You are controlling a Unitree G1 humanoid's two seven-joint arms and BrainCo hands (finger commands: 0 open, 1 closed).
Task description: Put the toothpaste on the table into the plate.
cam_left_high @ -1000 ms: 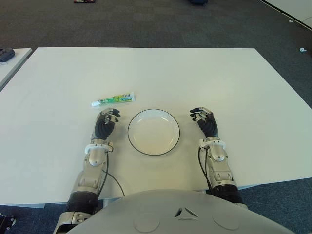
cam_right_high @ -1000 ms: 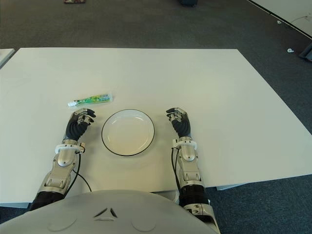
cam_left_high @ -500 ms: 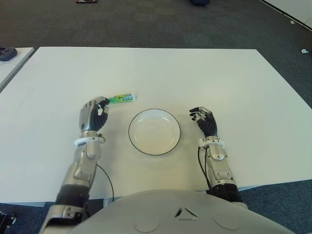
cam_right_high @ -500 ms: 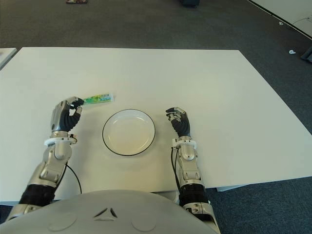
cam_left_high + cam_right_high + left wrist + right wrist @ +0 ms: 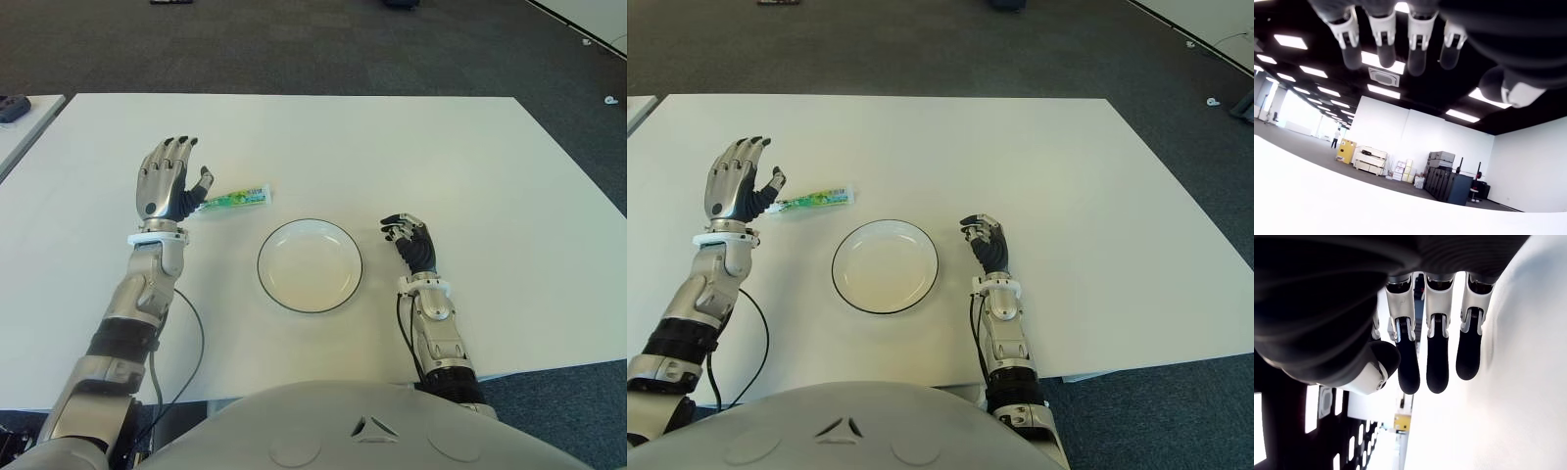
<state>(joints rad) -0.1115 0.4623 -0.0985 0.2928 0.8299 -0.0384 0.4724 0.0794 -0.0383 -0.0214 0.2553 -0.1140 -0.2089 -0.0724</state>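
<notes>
Left robot hand point(image 5: 167, 181): we see it raised above the worktop point(image 5: 392, 157), back toward the camera, fingers point(image 5: 174, 147) spread upward, thumb near the cap end of the toothpaste point(image 5: 233, 199); it holds nothing.
Left forearm: it slants up from the near left edge of the worktop, a black cable trailing beneath it.
Right robot hand point(image 5: 412, 242): we find it just right of the plate point(image 5: 310, 264), fingers loosely curled, nothing in them.
Change: a second ago the left robot hand lay low beside the plate's left rim; half a second ago it was curled at the tube's cap end; now it is lifted and opened. The toothpaste, plate and right robot hand have not moved.
Toothpaste: a slim green-and-white tube lying flat on the worktop, beyond the plate's left rim and apart from it.
Plate: round, shallow, white with a thin dark rim, glossy.
Worktop: flat, matte white, rectangular.
</notes>
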